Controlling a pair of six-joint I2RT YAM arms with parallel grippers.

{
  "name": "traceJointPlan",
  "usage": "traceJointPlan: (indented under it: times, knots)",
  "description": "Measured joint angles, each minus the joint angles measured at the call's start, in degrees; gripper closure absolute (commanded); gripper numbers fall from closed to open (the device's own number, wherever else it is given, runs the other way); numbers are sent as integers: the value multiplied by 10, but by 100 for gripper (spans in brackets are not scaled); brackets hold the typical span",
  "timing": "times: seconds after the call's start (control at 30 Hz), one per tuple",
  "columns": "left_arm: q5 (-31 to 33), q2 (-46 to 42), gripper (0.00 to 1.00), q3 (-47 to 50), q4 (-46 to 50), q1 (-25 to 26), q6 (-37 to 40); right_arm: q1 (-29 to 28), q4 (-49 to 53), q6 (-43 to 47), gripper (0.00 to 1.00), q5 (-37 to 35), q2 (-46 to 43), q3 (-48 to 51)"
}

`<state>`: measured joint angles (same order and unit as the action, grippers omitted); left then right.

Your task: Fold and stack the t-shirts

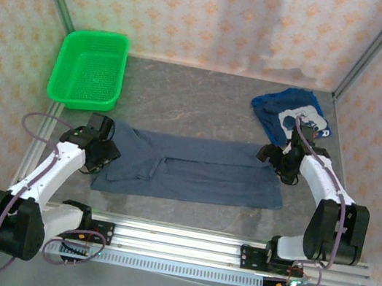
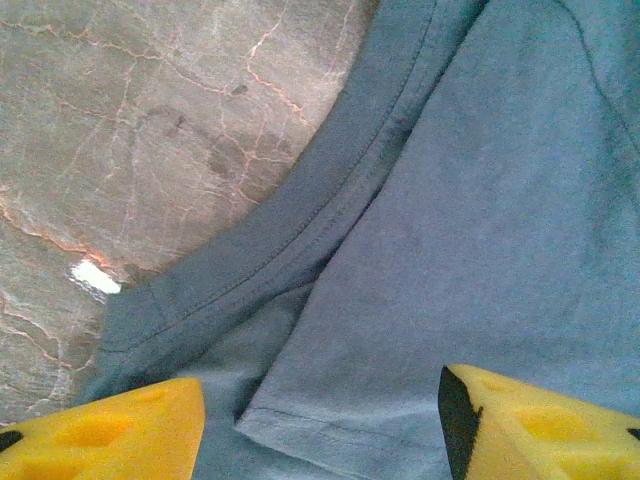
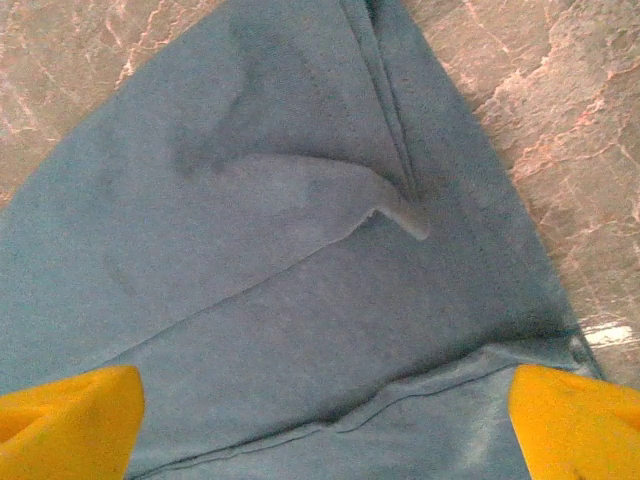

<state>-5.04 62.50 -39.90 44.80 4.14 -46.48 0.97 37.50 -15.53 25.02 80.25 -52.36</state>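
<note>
The slate-blue t-shirt (image 1: 197, 170) lies flat across the middle of the table, folded into a long band. My left gripper (image 1: 103, 148) hovers at its left end. In the left wrist view that gripper (image 2: 320, 440) stands open, its yellow fingers (image 2: 110, 430) apart over the collar band (image 2: 300, 230) and a hemmed edge. My right gripper (image 1: 277, 160) is at the shirt's right end. Seen from the right wrist, it (image 3: 325, 430) is wide open above the shirt's hem (image 3: 400, 400), holding nothing. The royal blue t-shirt (image 1: 285, 114) with a white print lies crumpled at the back right.
A green mesh basket (image 1: 89, 69) stands at the back left. Patterned walls enclose the table on three sides. The arms' mounting rail (image 1: 231, 252) runs along the near edge. Bare marbled tabletop (image 1: 197, 107) shows behind the slate-blue shirt.
</note>
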Motion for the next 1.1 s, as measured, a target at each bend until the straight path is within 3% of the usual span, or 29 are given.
traceJointPlan:
  times: [0.2, 0.27, 0.33, 0.5, 0.77, 0.93, 1.1]
  knots:
    - [17, 36, 40, -7, 0, 34, 0, -3, -35, -9, 15, 75, -1, 2]
    - [22, 60, 48, -21, -1, 62, -1, -15, -36, -6, 29, 80, 9, -5]
    - [25, 93, 57, -33, -10, 83, -5, -38, -26, 0, 50, 77, 40, -27]
    - [31, 179, 67, -52, -30, 105, -13, -89, -13, 7, 72, 42, 140, -80]
    - [44, 358, 70, -174, -44, 120, -1, -103, -5, -32, 76, -22, 174, -40]
    - [53, 477, 73, -324, -38, 120, 31, -129, -16, -69, 76, -40, 139, 1]
    - [53, 619, 75, -539, -13, 120, 82, -188, -35, -129, 76, -43, 114, 29]
